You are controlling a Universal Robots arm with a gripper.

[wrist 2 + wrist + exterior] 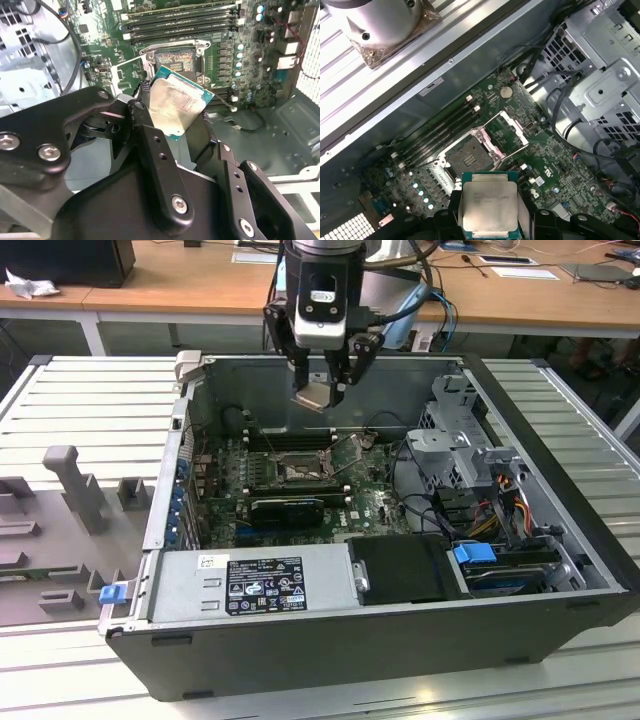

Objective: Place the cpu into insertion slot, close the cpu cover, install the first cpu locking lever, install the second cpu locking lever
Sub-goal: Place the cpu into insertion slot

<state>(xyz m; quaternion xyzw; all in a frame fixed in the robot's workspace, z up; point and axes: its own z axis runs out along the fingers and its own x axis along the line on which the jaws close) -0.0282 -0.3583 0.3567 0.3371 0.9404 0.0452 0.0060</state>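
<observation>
Gripper point(318, 390) clenched on the chip point(313, 397), chip hanging tilted above the socket point(300, 472), silvery face up, slightly longer one way than the other, cover point(507, 131) swung open beside the socket, memory slots point(442, 137) just past the socket, cables point(555, 100) near it

The exterior view looks down, from moderate distance, into the open black metal computer case point(380, 640) on the ribbed grey counter point(90, 400). Both wrist views peer closely past the black tool point(490, 216), sharing the square grey-rimmed insertion slot point(468, 159) on the green circuit board point(560, 160).
</observation>
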